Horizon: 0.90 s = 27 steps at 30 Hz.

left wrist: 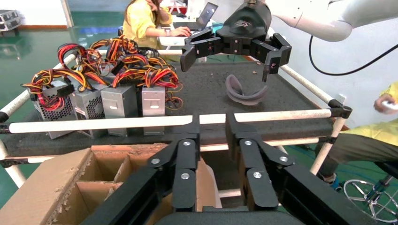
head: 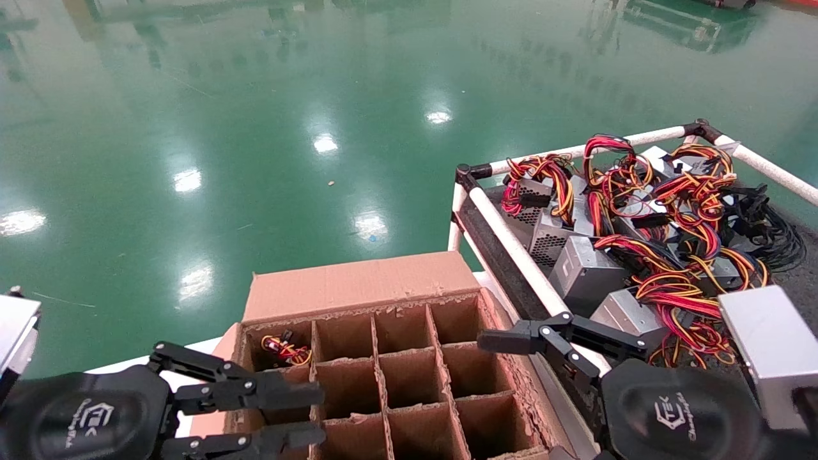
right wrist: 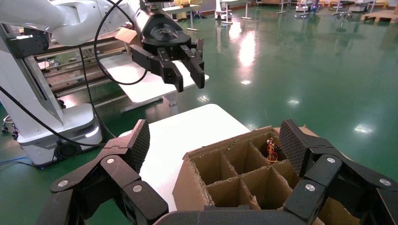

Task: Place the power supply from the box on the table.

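Box (head: pixel 390 377): one power supply (head: pixel 285 350) left, in the cell at 10 o'clock, only wires showing. Left gripper (head: pixel 300 415) hovered beside it, narrowly parted, empty. Right gripper (head: pixel 511 358) wide open, empty, by the table (head: pixel 505 281). Advice: left should centre, then descend straight between the dividers.

The box (head: pixel 358 287) is seen in plain brown cardboard. Each power supply (head: pixel 585 271) is finished in silver-grey, with red, yellow and black wires (head: pixel 671 287). The counter (left wrist: pixel 211 93) is surfaced dark grey and edged by white rails (head: pixel 517 255). The floor (head: pixel 255 128) is glossy green.
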### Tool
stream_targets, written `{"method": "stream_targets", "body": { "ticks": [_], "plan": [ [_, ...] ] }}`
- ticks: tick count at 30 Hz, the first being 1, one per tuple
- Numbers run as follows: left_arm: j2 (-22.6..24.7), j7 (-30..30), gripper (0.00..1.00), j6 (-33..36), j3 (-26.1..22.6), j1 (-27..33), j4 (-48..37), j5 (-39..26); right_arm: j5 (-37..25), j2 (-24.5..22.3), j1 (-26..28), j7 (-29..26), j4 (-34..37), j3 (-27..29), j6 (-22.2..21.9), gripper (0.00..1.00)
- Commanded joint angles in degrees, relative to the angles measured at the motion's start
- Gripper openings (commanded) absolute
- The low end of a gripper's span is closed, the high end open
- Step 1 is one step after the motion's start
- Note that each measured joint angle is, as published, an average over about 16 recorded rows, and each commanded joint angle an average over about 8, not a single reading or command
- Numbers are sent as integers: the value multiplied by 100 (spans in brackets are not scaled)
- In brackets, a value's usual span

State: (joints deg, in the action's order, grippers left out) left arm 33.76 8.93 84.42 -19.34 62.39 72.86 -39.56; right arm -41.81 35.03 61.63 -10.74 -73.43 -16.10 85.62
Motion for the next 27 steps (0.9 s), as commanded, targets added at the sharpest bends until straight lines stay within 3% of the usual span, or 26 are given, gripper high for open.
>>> {"method": "stream_targets", "body": {
  "ticks": [1, 13, 14, 20, 22, 27],
  "plan": [
    [0, 0, 0, 0, 0, 0, 0, 0, 0, 0, 0, 0, 0, 0, 0, 100],
    [0, 0, 1, 0, 0, 0, 0, 0, 0, 0, 0, 0, 0, 0, 0, 100],
    [0, 0, 6, 0, 0, 0, 0, 0, 0, 0, 0, 0, 0, 0, 0, 100],
    [0, 0, 81, 0, 0, 0, 0, 0, -1, 0, -1, 0, -2, 1, 1, 100],
    [0, 0, 100, 0, 0, 0, 0, 0, -4, -1, -2, -1, 0, -1, 0, 100],
    [0, 0, 100, 0, 0, 0, -1, 0, -81, -8, -18, -12, 27, -35, -30, 100]
  ]
}}
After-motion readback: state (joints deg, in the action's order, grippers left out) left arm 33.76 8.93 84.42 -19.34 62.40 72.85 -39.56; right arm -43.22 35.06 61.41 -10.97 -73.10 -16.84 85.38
